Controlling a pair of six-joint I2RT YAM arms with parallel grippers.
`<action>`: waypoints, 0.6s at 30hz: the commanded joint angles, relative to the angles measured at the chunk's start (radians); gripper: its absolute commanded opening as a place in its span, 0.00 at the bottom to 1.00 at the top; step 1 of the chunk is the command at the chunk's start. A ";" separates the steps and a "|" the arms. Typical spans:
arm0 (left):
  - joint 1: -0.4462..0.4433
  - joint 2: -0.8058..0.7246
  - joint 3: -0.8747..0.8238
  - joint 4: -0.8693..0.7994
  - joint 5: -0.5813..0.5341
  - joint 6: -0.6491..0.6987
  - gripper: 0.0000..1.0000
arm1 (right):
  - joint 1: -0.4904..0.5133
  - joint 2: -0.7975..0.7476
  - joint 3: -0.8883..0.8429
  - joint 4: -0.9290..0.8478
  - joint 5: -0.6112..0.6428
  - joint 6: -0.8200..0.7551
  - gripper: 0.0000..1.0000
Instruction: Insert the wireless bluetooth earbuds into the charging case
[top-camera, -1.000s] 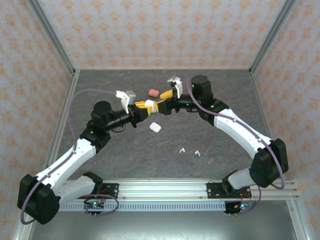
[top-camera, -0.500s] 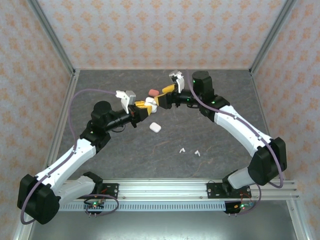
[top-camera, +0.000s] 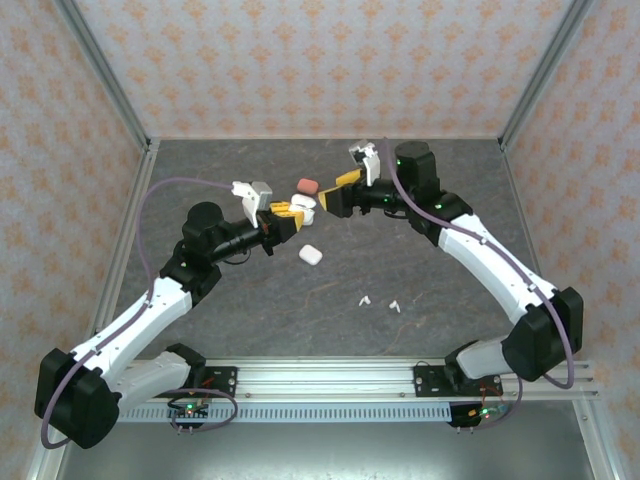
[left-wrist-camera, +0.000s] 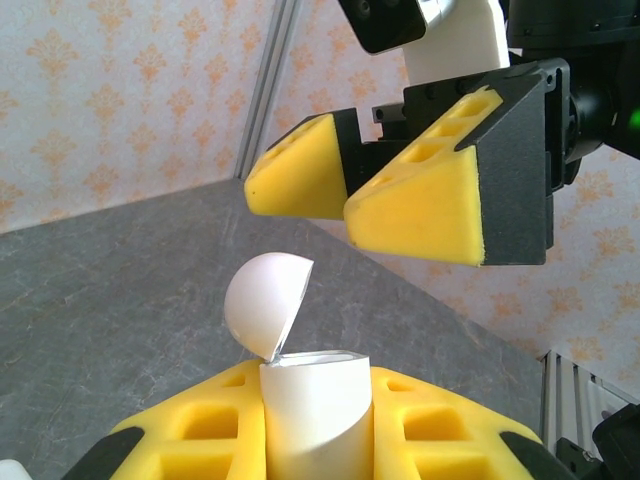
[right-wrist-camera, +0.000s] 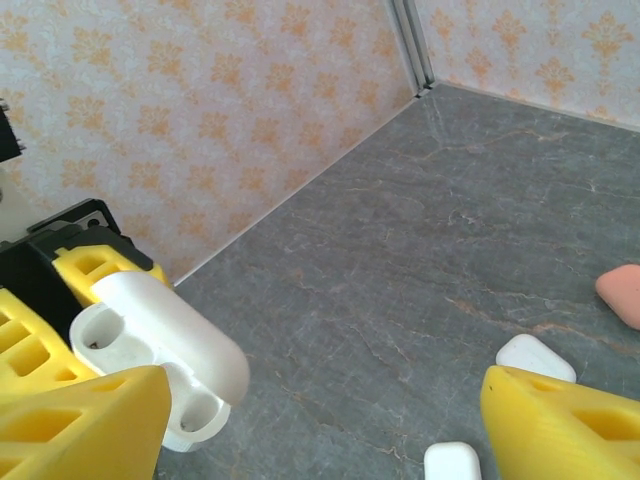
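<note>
Left gripper (top-camera: 287, 214): clenched on the charging case (left-wrist-camera: 315, 420), which stands upright between its two yellow foam pads (left-wrist-camera: 200, 440). The pads are blocky, porous and cut with square pockets, on black holders.

Charging case: smooth, glossy white plastic with rounded corners. Its hinged lid (left-wrist-camera: 262, 300), a domed shell, is tipped open. The right wrist view shows two round sockets in the case's open top.

Right gripper (top-camera: 327, 195): released, with its wedge-shaped yellow pads spread wide and nothing between them. It faces the left gripper from the far right, close to the case but not touching it.

Earbuds (top-camera: 365, 299): two tiny white stemmed pieces lie on the table right of centre and nearer than both grippers, well apart from the held case. They are near each other but not touching.

Other items:
- A coral-pink case (top-camera: 307, 186) lies just beyond the grippers.
- A white case (top-camera: 310, 254) lies on the near side of them.
- Both are pebble-shaped.

Table (top-camera: 450, 180): grey, matte and stone-veined. The surface is open to the right, to the far left and towards the near rail (top-camera: 330, 375).

Boundaries: papered walls (top-camera: 300, 60) with an orange motif stand on three sides, with aluminium frame posts (top-camera: 105, 75) at the corners.
</note>
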 joint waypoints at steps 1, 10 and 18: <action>-0.011 0.002 0.018 0.034 0.000 0.017 0.00 | 0.002 -0.013 -0.031 0.035 -0.051 0.023 0.82; -0.021 0.014 0.023 0.033 0.004 0.018 0.00 | 0.029 0.057 0.012 0.068 0.012 0.042 0.81; -0.022 0.008 0.019 0.023 0.002 0.026 0.00 | 0.027 0.062 0.038 0.037 0.032 0.042 0.81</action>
